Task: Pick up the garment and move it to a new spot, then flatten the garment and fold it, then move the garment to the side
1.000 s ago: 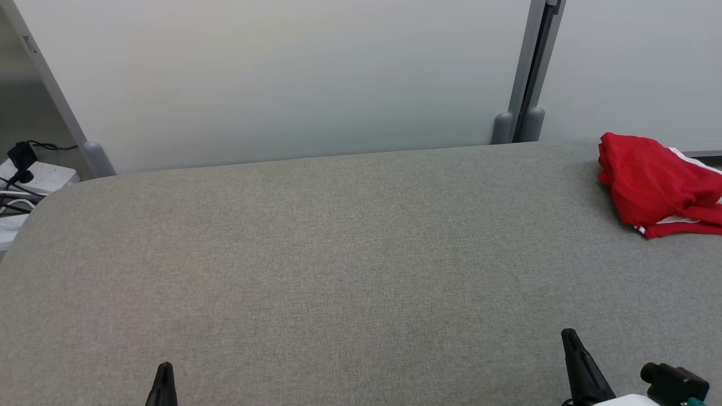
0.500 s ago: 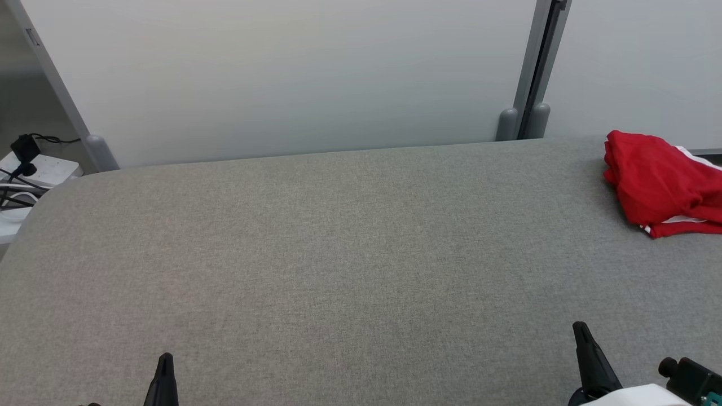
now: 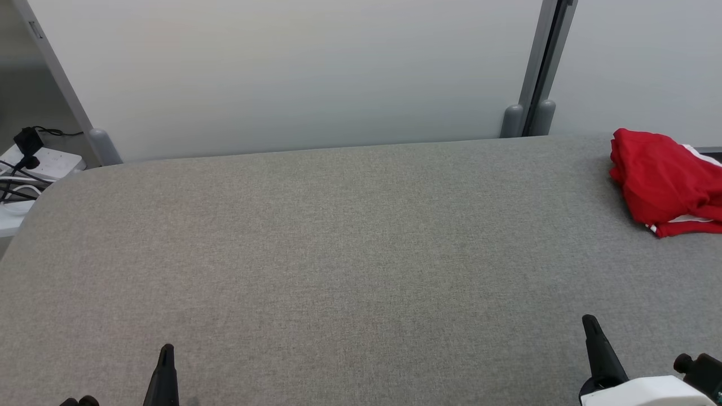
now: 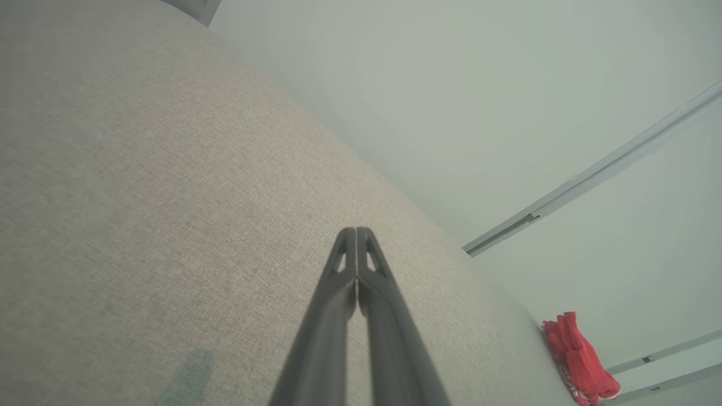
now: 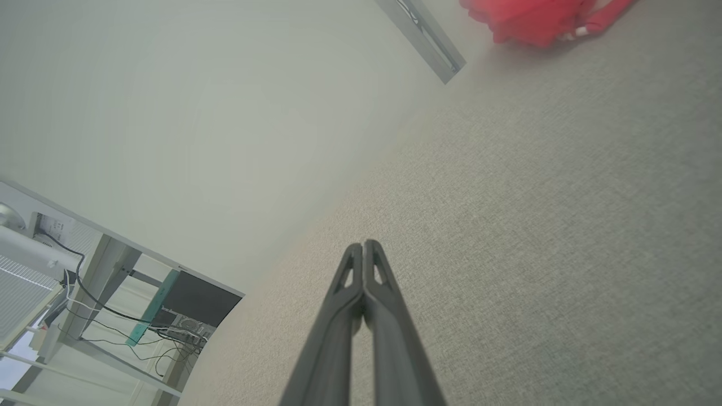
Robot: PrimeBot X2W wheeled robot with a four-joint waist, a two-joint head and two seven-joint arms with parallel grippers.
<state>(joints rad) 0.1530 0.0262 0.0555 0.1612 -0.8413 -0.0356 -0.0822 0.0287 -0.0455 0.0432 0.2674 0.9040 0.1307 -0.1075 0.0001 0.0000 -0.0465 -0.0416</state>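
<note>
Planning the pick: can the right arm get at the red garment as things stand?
Probably yes: bare grey tabletop lies between the shut right gripper and the red garment, with nothing blocking.

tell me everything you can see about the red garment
The red garment is a soft, thin-looking cloth with white stripe trim along its edges, bunched into a crumpled heap. It lies at the far right of the grey fabric-covered table, close to the back edge, partly cut off by the head view's right border. Only the table touches it.
</note>
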